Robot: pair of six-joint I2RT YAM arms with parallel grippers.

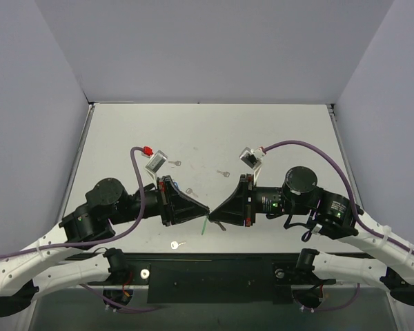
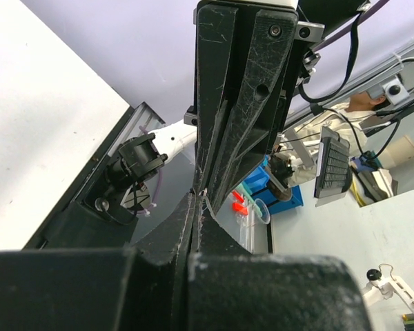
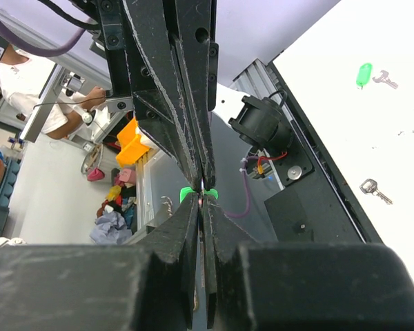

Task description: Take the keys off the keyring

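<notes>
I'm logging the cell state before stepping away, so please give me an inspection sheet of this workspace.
Surface: white table, a few dark specks.
Job's things: light-green key tag hangs at the meeting fingertips; four loose silver keys show in the top view.
Clutter: brighter green tag with a key beside it.
Grippers: left gripper and right gripper both shut, tip to tip; green shows at the right's tips.
Cables: purple cable loops above each wrist.
Surroundings: grey walls; person in white beyond the cell.
</notes>
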